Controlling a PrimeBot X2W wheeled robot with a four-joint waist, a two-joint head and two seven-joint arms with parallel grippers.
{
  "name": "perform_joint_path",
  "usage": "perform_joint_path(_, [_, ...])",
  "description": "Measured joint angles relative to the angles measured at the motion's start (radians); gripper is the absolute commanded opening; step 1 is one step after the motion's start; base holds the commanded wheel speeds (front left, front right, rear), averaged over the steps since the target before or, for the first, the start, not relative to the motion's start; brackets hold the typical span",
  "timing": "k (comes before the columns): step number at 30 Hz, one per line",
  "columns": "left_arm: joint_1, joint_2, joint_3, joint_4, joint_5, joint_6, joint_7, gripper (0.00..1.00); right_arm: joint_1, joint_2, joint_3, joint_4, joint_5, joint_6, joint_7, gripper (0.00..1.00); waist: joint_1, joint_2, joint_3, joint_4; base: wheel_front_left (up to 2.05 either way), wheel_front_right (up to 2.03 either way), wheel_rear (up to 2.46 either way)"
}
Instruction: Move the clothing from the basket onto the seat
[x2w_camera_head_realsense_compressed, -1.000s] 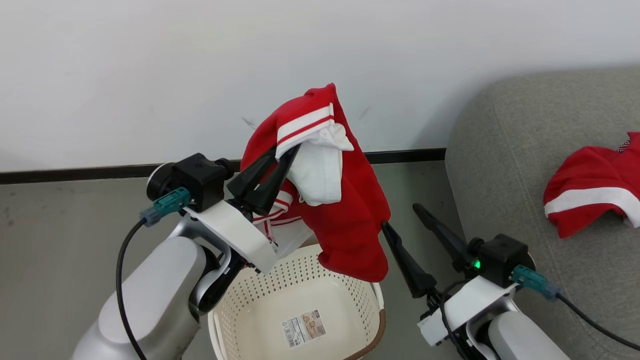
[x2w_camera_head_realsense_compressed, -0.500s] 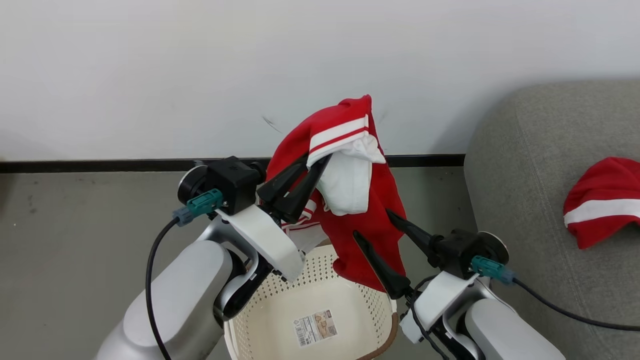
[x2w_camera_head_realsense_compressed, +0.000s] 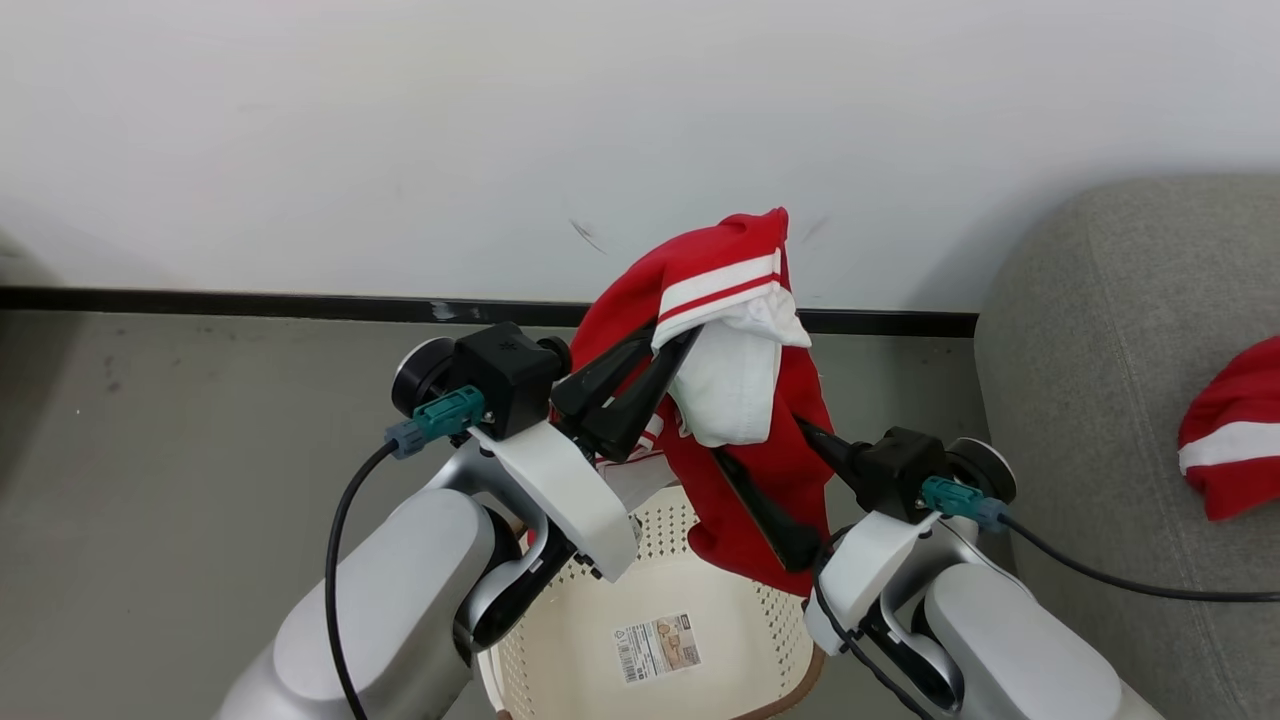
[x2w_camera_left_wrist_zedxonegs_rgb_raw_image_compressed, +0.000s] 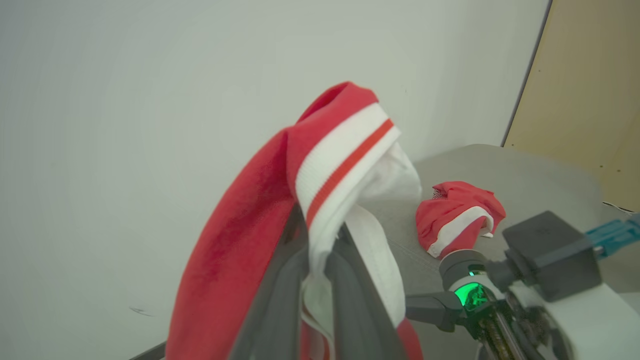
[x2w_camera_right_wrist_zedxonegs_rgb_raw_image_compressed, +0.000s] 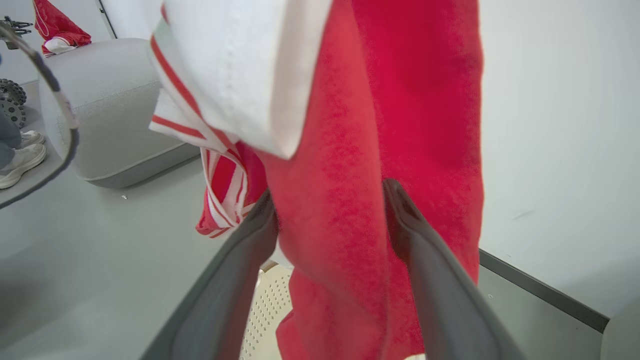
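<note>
My left gripper (x2w_camera_head_realsense_compressed: 682, 338) is shut on the red-and-white striped hem of a red garment (x2w_camera_head_realsense_compressed: 775, 470), holding this clothing up above the basket (x2w_camera_head_realsense_compressed: 590, 610). In the left wrist view the left gripper (x2w_camera_left_wrist_zedxonegs_rgb_raw_image_compressed: 320, 265) pinches the white band of the garment (x2w_camera_left_wrist_zedxonegs_rgb_raw_image_compressed: 245, 225). My right gripper (x2w_camera_head_realsense_compressed: 760, 442) is open, its two fingers straddling the hanging red cloth. The right wrist view has the right gripper (x2w_camera_right_wrist_zedxonegs_rgb_raw_image_compressed: 331, 210) with the garment (x2w_camera_right_wrist_zedxonegs_rgb_raw_image_compressed: 415, 100) between its spread fingers. A second red garment (x2w_camera_head_realsense_compressed: 1235, 440) lies on the grey seat (x2w_camera_head_realsense_compressed: 1090, 380).
The cream basket holds just a label (x2w_camera_head_realsense_compressed: 657, 648) on its bottom. A white wall with a black skirting strip (x2w_camera_head_realsense_compressed: 250, 303) stands behind. Grey floor (x2w_camera_head_realsense_compressed: 180, 450) spreads to the left. A person's white shoe (x2w_camera_right_wrist_zedxonegs_rgb_raw_image_compressed: 20, 156) rests on the floor beside the seat (x2w_camera_right_wrist_zedxonegs_rgb_raw_image_compressed: 100, 110).
The head camera has panned left. My right gripper has moved in from the right, so its open fingers now straddle the hanging cloth. The left gripper keeps its hold.
</note>
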Motion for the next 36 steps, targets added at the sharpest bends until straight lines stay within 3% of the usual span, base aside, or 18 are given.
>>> perform_joint_path(1, [0.000,-0.001,-0.002,0.000,0.000,0.000,0.000,0.00,-0.005,0.001,0.000,0.012,0.000,0.000,0.000,0.56,0.0000,0.0000,0.000,0.004,0.00,0.00,0.00])
perform_joint_path(2, [0.000,-0.002,-0.005,-0.001,0.000,-0.001,0.003,0.00,-0.010,0.001,0.000,0.020,0.000,0.000,0.000,0.36,-0.0001,0.0000,0.000,0.007,0.00,0.00,0.00])
perform_joint_path(3, [0.000,-0.002,-0.006,-0.001,0.000,-0.001,0.008,0.00,-0.016,0.001,-0.003,0.028,0.000,0.000,0.000,0.06,0.0000,0.0000,0.000,0.011,0.00,0.00,0.00])
perform_joint_path(4, [0.000,-0.002,-0.007,-0.001,0.000,-0.001,0.008,0.00,-0.024,0.003,-0.018,0.037,0.000,0.000,0.000,0.00,0.0000,0.0000,-0.001,0.017,0.00,0.00,0.00])
perform_joint_path(31, [0.071,0.033,-0.002,0.021,-0.010,0.004,-0.003,0.00,-0.020,0.016,-0.231,-0.042,0.000,0.000,0.000,0.00,0.0000,-0.0001,-0.011,0.006,0.00,0.00,0.00])
perform_joint_path(32, [0.075,0.033,-0.003,0.021,-0.010,0.004,-0.006,0.08,-0.015,0.016,-0.238,-0.051,0.000,0.000,0.000,0.00,0.0000,0.0000,-0.012,0.004,0.00,0.00,0.00])
perform_joint_path(33, [0.079,0.033,-0.003,0.020,-0.010,0.004,-0.010,0.37,-0.011,0.014,-0.244,-0.056,-0.001,0.000,0.000,0.00,0.0000,0.0000,-0.013,0.002,0.00,0.00,0.00])
perform_joint_path(34, [0.083,0.033,-0.003,0.019,-0.011,0.004,-0.012,0.75,-0.010,0.010,-0.252,-0.061,-0.001,0.000,0.000,0.00,0.0000,0.0000,-0.013,0.001,0.00,0.00,0.00])
perform_joint_path(35, [0.089,0.033,-0.002,0.018,-0.011,0.004,-0.016,1.00,-0.010,0.003,-0.264,-0.067,-0.001,0.000,0.000,0.00,0.0000,0.0000,-0.014,-0.001,0.00,0.00,0.00])
perform_joint_path(36, [0.096,0.033,0.000,0.017,-0.018,0.004,-0.021,1.00,-0.008,-0.005,-0.276,-0.074,-0.002,0.000,0.000,0.00,0.0000,-0.0001,-0.014,-0.003,0.00,0.00,0.00])
